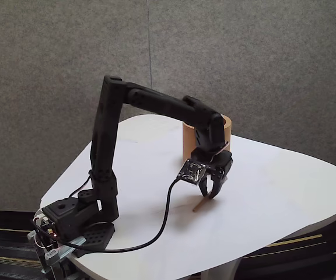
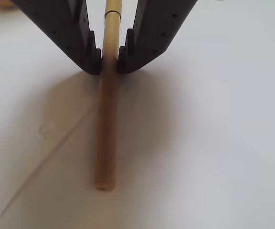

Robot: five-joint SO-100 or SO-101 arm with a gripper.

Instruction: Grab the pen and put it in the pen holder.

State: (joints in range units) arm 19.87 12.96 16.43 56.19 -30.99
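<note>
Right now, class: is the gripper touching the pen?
Touching. In the wrist view both fingertips of the gripper press against opposite sides of the pen, with no gap.

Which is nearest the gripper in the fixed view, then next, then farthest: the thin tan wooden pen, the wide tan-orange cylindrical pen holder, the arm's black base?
1. Thin tan wooden pen: between the fingertips of the gripper.
2. Wide tan-orange cylindrical pen holder: just behind the gripper.
3. Arm's black base: far left, at the table's near edge.

white table (image 1: 284,192) with pen holder (image 1: 189,142), pen (image 1: 198,206), black cable (image 1: 167,216)
</note>
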